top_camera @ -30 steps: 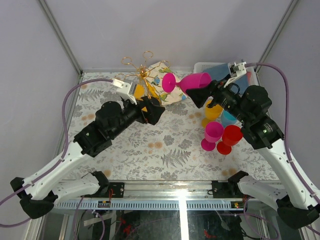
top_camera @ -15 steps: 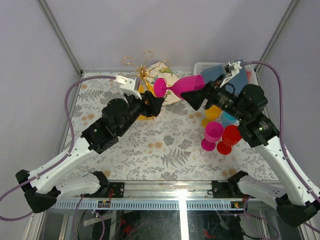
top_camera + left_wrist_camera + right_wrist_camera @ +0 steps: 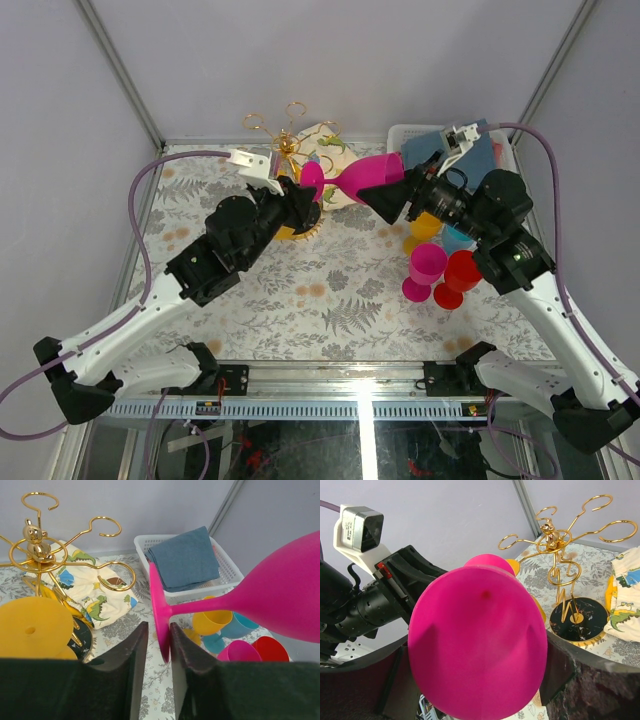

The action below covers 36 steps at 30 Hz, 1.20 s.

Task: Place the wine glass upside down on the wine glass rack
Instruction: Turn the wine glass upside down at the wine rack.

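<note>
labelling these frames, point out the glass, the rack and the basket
glass (image 3: pixel 280 595), left wrist view, on its bowl
rack (image 3: pixel 587 615), right wrist view, on its black base
basket (image 3: pixel 227 566), left wrist view, on its right wall

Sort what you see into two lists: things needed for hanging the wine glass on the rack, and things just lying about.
In use: magenta wine glass; gold wine glass rack; right claw gripping the bowl; left claw at the foot.
Lying about: dinosaur cloth; white basket; blue cloth in it; pink glass; red glass.
</note>
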Motion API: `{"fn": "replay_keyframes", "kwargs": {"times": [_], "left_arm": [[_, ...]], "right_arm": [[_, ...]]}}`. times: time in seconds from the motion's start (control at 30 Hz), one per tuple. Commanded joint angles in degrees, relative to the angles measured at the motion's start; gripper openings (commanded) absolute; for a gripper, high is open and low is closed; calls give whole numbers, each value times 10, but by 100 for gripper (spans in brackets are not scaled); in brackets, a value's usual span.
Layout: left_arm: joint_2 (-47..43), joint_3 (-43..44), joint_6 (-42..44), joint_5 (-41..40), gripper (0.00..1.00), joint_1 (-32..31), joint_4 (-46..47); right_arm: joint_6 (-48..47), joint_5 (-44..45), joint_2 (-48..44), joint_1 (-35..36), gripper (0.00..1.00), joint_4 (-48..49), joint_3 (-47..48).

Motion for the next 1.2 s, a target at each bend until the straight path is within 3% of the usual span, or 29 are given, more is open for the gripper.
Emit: {"fn": "replay_keyframes", "kwargs": {"times": [0.0, 0.07, 0.27, 0.77, 1.17], "left_arm": [[-9, 11, 7, -19, 14, -3, 44], [-10, 12, 6, -24, 1, -3, 41], [-14, 7, 11, -26, 0, -4, 37], [-52, 3, 55, -44, 0, -3, -10], [-98, 3, 179, 32, 0, -3, -114]], "right_arm": [[9, -17, -6, 4, 79, 54, -5], [8, -19, -4, 4, 80, 57, -10], [-12, -12, -2, 3, 99, 40, -5], [-87, 69, -66, 4, 99, -15, -3], [-217, 210, -137, 3, 96, 35, -84]]}}
